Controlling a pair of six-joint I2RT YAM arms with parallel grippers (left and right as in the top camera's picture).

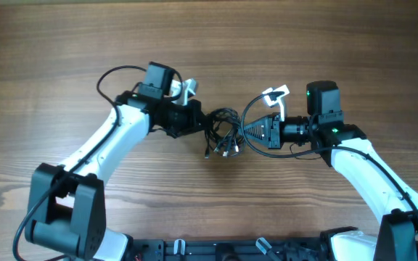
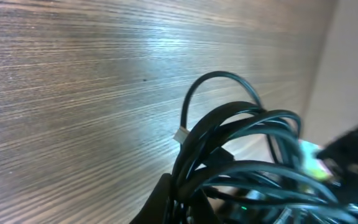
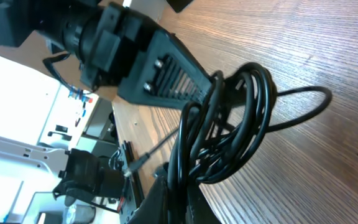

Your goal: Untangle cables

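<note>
**A:** How do the tools stand?

**B:** The left tool [image 1: 202, 120] is pinched closed on the cables [image 1: 223, 132]. The right tool [image 1: 247, 130] is clamped on the same bundle from the opposite side. The knot sits right between the two tips. I cannot tell whether it touches the worktop [image 1: 281, 43].

**A:** And how should they pull?

**B:** Slowly, I'd say, with each tool drawing back along its own arm. Watch the loop [image 2: 217, 74] arching just beyond the left tool's fingers. If the coils cinch instead of sliding, ease off and regrip a single strand. The plug ends [image 1: 227, 151] just below the tips look likely to snag.
</note>
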